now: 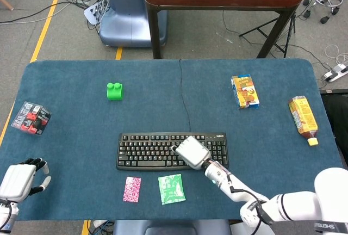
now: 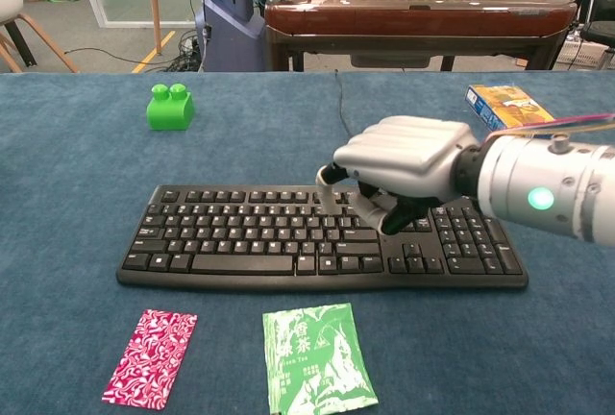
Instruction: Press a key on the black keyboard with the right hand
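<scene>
Head view showed the black keyboard [image 1: 172, 150] lying near the front of the blue-covered bench [image 1: 76, 131], its cable running back toward the far edge. The right hand [image 1: 190, 152] sat over the keyboard's right-middle section, its silver back facing up and its fingers hidden beneath it from this angle. The left hand [image 1: 20, 179] rested at the bench's front left corner, grasping nothing, its light-tipped fingers loosely spread. Just in front of the keyboard lay a pink patterned packet [image 1: 132, 189] and a green sachet [image 1: 172, 189] side by side. A green toy block [image 1: 114, 91] stood well behind the keyboard to the left, a small red-and-black box [image 1: 31, 117] lay near the left edge, an orange and blue carton [image 1: 244, 91] sat at the back right, and an orange bottle [image 1: 303, 119] lay on its side near the right edge. Chest view gave the right hand [image 2: 408, 180] from the front: fingers curled under and clenched on nothing, with fingertips [image 2: 392, 225] lifted above the keys right of the keyboard's [image 2: 240, 242] centre. The green sachet [image 2: 317, 357] and pink packet [image 2: 151, 356] lay in the foreground, the block [image 2: 170, 108] and carton [image 2: 513, 113] behind.
</scene>
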Tool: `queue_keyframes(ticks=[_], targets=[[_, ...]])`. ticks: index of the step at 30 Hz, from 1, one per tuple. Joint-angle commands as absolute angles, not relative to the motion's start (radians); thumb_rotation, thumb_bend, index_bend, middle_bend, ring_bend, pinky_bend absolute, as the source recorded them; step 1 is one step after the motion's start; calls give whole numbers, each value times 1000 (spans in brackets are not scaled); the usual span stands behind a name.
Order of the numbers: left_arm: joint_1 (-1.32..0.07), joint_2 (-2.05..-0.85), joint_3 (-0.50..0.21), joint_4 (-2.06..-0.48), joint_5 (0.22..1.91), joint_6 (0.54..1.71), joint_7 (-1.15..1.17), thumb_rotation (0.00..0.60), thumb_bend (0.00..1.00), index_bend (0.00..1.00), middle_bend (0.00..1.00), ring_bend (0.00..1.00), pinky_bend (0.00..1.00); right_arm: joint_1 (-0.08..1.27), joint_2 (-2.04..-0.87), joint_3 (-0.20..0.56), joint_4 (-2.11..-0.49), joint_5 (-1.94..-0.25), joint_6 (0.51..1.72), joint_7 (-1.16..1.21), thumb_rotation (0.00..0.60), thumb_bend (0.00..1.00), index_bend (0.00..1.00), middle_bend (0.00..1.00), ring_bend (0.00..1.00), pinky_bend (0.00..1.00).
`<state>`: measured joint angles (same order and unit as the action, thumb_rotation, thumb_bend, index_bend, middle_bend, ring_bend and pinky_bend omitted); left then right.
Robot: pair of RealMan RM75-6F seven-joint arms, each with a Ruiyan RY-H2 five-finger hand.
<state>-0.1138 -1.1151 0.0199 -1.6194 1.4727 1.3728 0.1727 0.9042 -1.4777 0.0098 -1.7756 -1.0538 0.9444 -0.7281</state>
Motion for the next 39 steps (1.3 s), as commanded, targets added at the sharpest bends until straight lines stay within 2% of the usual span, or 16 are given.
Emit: queue_keyframes(ticks=[1, 6, 11, 15, 17, 19, 22, 29, 39], targets=[[-114, -1117, 19, -1618, 1472, 1372, 172, 600, 281, 560, 453, 394, 557, 870, -1371, -8, -1860, -1137, 984, -686, 600, 1000, 496, 890, 901, 1000], [-114, -1121, 23, -1606, 1487, 1377, 150, 600, 281, 560, 461, 398, 558, 781, -1262, -72, -1883, -1313, 1109, -667, 600, 1000, 524, 845, 874, 1000], [-114, -1122, 23, -1607, 1494, 1381, 144, 600, 281, 560, 463, 400, 558, 675, -1174, -131, -1897, -1448, 1247, -643, 600, 986, 526, 752, 791, 1000], [-114, -1119, 27, -1623, 1513, 1392, 153, 600, 281, 558, 463, 400, 559, 569, -1122, -171, -1885, -1539, 1381, -670, 600, 895, 535, 694, 683, 984], [-113, -1119, 30, -1633, 1528, 1401, 153, 600, 280, 552, 463, 399, 558, 524, -1104, -189, -1886, -1554, 1421, -654, 600, 886, 535, 664, 616, 912], [-111, -1117, 32, -1642, 1545, 1413, 155, 600, 280, 547, 463, 397, 558, 474, -1084, -204, -1884, -1564, 1461, -631, 600, 879, 535, 620, 532, 785], [-108, -1117, 35, -1653, 1566, 1430, 154, 600, 280, 545, 463, 396, 559, 403, -1071, -214, -1871, -1577, 1527, -590, 600, 872, 535, 571, 466, 666], [-98, -1110, 43, -1673, 1612, 1470, 138, 600, 281, 544, 463, 394, 566, 228, -1100, -202, -1780, -1570, 1690, -489, 600, 868, 535, 556, 449, 631], [-96, -1101, 39, -1668, 1605, 1470, 125, 600, 281, 543, 463, 392, 569, 139, -1092, -143, -1692, -1544, 1727, -287, 600, 857, 535, 556, 449, 631]])
